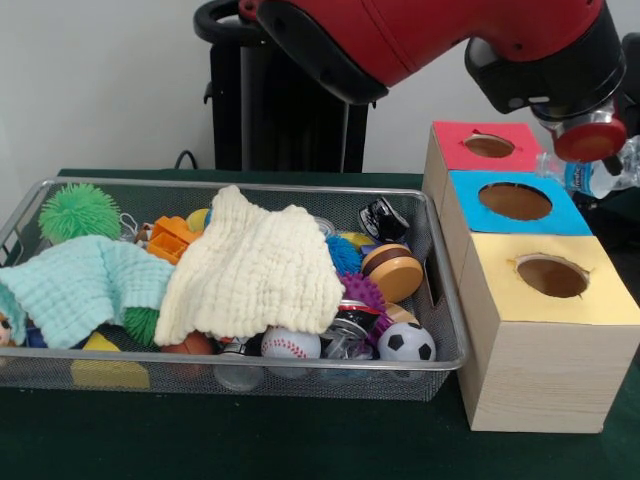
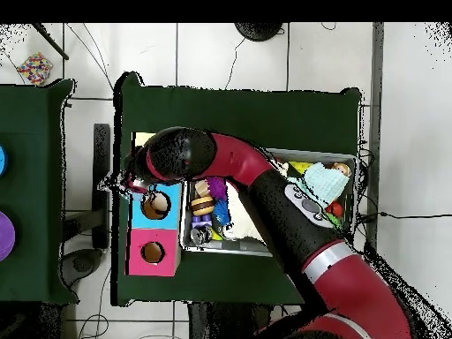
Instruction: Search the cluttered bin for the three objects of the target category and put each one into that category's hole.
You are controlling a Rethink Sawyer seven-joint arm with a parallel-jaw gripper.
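The red and black arm (image 1: 440, 40) is reaching over the row of three wooden boxes that is sitting just beside the wire bin (image 1: 30, 215), and its end, a dark wrist with a red disc underneath, is hanging just past the blue-topped box (image 1: 515, 202), the middle one of the row. The claw itself is not showing clearly in either view, so I cannot tell whether it is closed on something or closed empty. In the overhead view the arm's end (image 2: 141, 177) is lying at the outer edge of the same boxes, away from the bin, between the yellow-topped and blue-topped ones. The red-topped box (image 1: 488, 145) is standing behind the blue one, and the yellow-topped box (image 1: 552, 276) in front of it; each is showing a dark round hole, and nothing can be seen inside them. The bin is looking very full: a cream cloth (image 1: 255, 270) is lying across its middle, a mint cloth (image 1: 80, 285) is lying beside it away from the boxes, a green spiky ball (image 1: 80, 210) is sitting in the far corner beyond the mint cloth, and a baseball (image 1: 290, 345), a small soccer ball (image 1: 405, 343), a purple spiky ball (image 1: 362, 292) and a wooden yo-yo (image 1: 392, 272) are crowding the end nearest the boxes. Which category is the target is not shown. Judging by the arm's position, a drop may be under way, but how many of the three are done cannot be read; much of the bin is waiting to be searched, especially under the cloths.
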